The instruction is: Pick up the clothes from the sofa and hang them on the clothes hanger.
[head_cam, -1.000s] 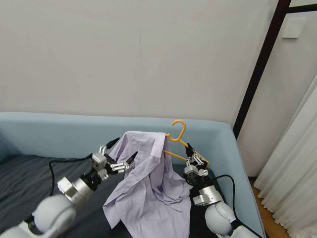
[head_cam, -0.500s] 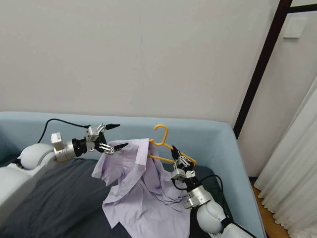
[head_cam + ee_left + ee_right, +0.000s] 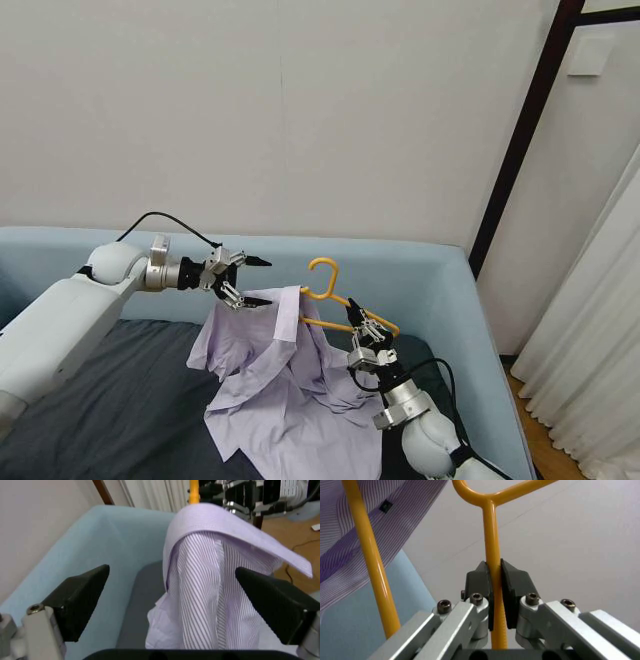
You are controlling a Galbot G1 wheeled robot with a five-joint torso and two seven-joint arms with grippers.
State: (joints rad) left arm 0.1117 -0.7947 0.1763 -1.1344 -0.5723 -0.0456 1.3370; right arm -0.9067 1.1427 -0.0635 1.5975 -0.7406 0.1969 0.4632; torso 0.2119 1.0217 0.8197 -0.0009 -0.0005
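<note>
Lilac striped shirt (yellow hanger)

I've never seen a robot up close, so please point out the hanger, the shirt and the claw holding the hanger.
hanger (image 3: pixel 491 532): right wrist view, its straight yellow bar.
shirt (image 3: pixel 285 388): head view, middle of the hanging cloth.
right gripper (image 3: pixel 495 570): right wrist view, midway between its fingertips, shut on the hanger.

A plain white wall meets a dark door frame, pale curtains and wooden floor.
</note>
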